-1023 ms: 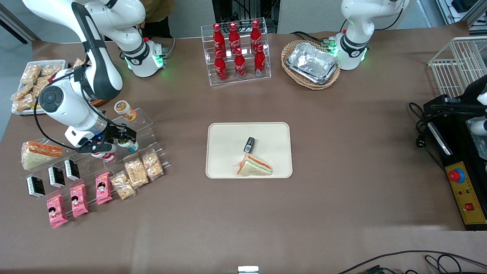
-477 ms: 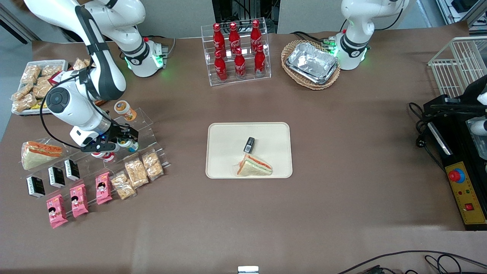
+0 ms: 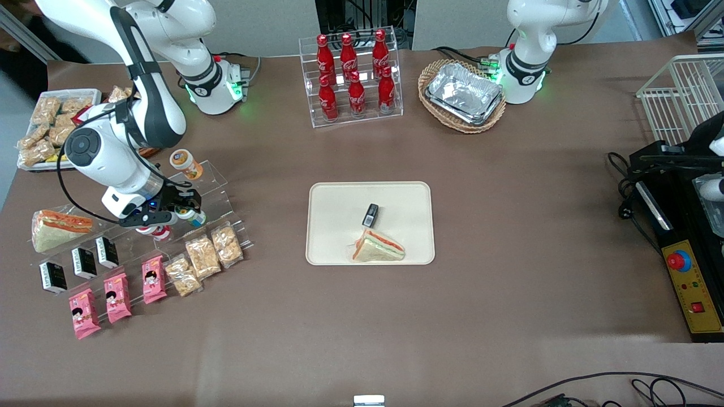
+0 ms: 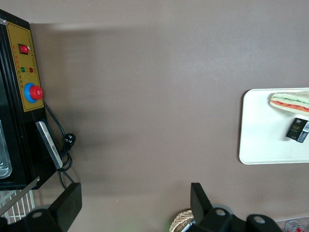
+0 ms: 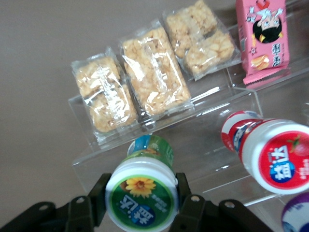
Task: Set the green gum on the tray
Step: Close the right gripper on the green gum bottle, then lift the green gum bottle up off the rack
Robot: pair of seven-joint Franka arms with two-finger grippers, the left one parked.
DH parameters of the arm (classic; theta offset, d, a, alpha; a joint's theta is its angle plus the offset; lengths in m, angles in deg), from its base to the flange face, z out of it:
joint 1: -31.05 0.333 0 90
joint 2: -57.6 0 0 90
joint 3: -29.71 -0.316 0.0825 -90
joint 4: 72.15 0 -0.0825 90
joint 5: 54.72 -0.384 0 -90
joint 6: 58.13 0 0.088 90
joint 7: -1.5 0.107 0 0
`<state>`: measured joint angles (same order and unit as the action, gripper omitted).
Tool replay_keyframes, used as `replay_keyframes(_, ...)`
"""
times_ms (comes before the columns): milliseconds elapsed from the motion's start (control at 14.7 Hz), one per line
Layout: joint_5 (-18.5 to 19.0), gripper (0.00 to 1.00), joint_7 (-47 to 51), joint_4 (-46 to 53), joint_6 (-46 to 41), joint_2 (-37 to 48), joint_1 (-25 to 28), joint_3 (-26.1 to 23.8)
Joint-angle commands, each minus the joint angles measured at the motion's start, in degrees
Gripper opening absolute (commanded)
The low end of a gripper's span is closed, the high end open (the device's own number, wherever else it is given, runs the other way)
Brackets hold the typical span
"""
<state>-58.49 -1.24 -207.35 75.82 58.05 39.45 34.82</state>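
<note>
The green gum [image 5: 141, 193], a white bottle with a green-ringed lid and a sunflower on top, stands on the clear acrylic stand [image 5: 203, 104]. My right gripper [image 5: 141, 195] is around its lid, and a black finger [image 5: 98, 193] presses on each side. In the front view the gripper [image 3: 185, 213] and the gum [image 3: 192, 216] are on the stand at the working arm's end of the table. The cream tray [image 3: 339, 198] lies at the table's middle and holds a wrapped sandwich [image 3: 378, 249] and a small black packet [image 3: 370, 215].
A red-lidded bottle [image 5: 282, 157] and a purple lid [image 5: 297, 217] stand beside the gum. Cereal snack packs [image 5: 152, 79] and a pink pack [image 5: 263, 34] lie on the lower steps. An orange-lidded bottle [image 3: 184, 163] is higher on the stand. A cola rack [image 3: 353, 76] and a foil-tray basket [image 3: 462, 93] stand farther back.
The arm's wrist and elbow have shifted slightly. The gripper has stayed at the gum on the stand.
</note>
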Motion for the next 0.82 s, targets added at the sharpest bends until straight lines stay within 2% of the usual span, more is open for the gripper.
replay_keyframes(0, 0.0, 0.3, -1.0, 6.8, -10.6, 2.1, -0.2, 0.3)
replay_keyframes(341, -0.3, 0.3, -0.3, 24.8, -33.2, 1.9, -0.2, 0.4)
replay_keyframes(614, -1.1, 0.3, 0.1, 37.3, -45.6, 1.4, -0.1, 0.2)
replay_keyframes(750, -3.9, 0.3, 3.7, 40.9, -49.4, 1.6, 0.3, -0.4)
